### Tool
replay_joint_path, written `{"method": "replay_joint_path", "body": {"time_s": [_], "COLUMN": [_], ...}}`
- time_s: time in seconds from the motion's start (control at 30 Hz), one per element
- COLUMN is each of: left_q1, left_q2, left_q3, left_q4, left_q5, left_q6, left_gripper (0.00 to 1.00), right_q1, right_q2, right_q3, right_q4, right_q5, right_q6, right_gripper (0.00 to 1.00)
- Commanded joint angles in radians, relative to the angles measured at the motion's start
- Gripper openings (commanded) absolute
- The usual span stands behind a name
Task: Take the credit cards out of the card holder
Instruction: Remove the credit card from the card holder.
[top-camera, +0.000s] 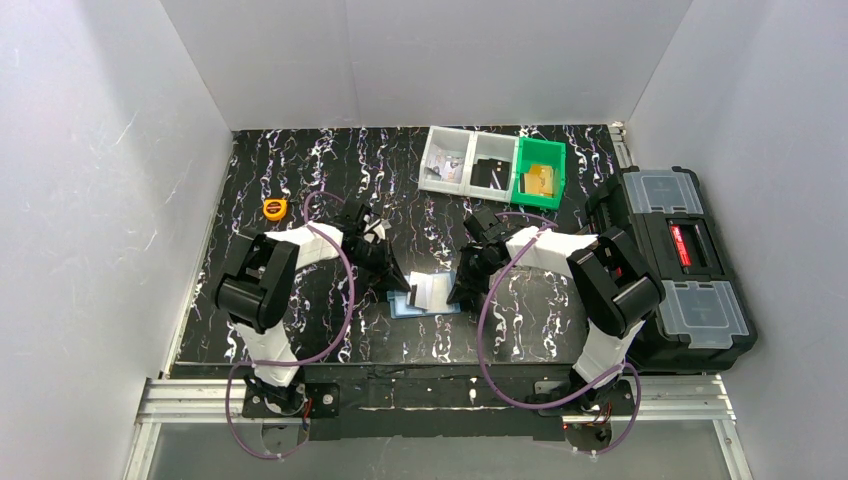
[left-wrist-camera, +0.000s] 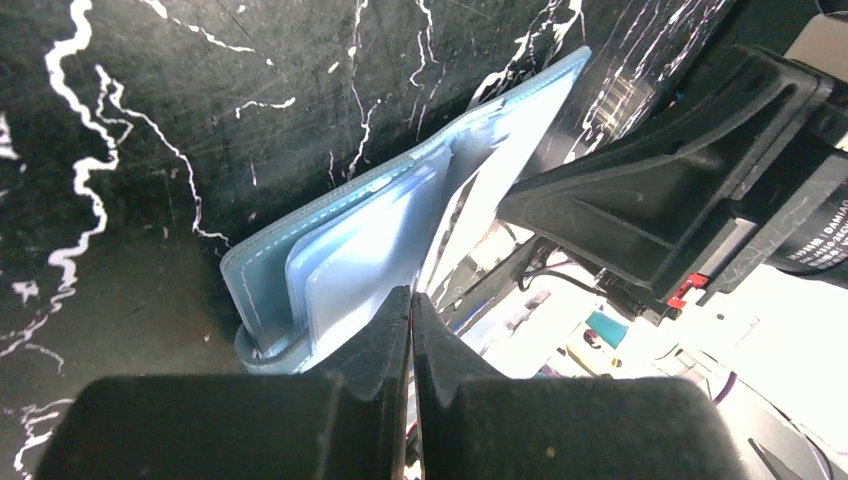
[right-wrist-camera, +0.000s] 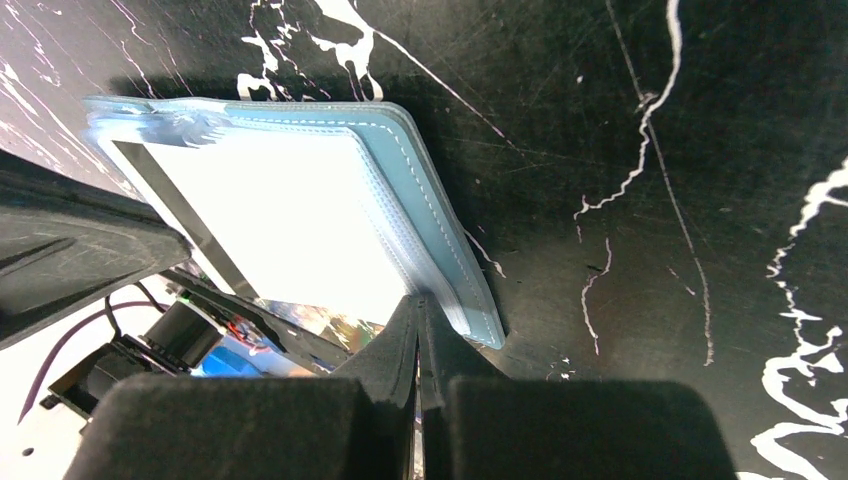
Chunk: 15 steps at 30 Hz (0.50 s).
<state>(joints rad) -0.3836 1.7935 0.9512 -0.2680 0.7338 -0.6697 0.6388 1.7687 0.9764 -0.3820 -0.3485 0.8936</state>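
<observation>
Blue card holder (top-camera: 428, 303) lies open on black table (top-camera: 300, 180), long side going L to R, between both arms. L gripper (top-camera: 397, 283) & R gripper (top-camera: 460, 292) are both squeezed closed, tips at its ends; can't tell if pinching. Both equally near. Bins (top-camera: 490, 165) side by side, room behind.
</observation>
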Motion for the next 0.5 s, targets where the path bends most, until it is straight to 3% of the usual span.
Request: {"method": "replay_joint_path", "body": {"time_s": [0.0,0.33,0.47], "left_q1": [0.019,0.055,0.056], "left_q2": [-0.075,-0.107,-0.111], "left_q3": [0.011,-0.023,-0.027], "left_q4": [-0.070,-0.085,-0.076], "left_q5": [0.014,0.055,0.064], "left_q6": [0.046,0.065,0.057], "left_gripper": [0.00,0.00,0.00], "right_q1": [-0.001,-0.001,-0.001], "right_q2": [0.057,-0.007,-0.054], "right_q3": [-0.057,0.009,0.038], "right_q4": [-0.028,-0.043,-0.058], "right_q5": [0.170,0.160,0.153], "right_q6": [-0.044,-0.080,-0.084], "right_gripper": [0.01,0.07,0.20]}}
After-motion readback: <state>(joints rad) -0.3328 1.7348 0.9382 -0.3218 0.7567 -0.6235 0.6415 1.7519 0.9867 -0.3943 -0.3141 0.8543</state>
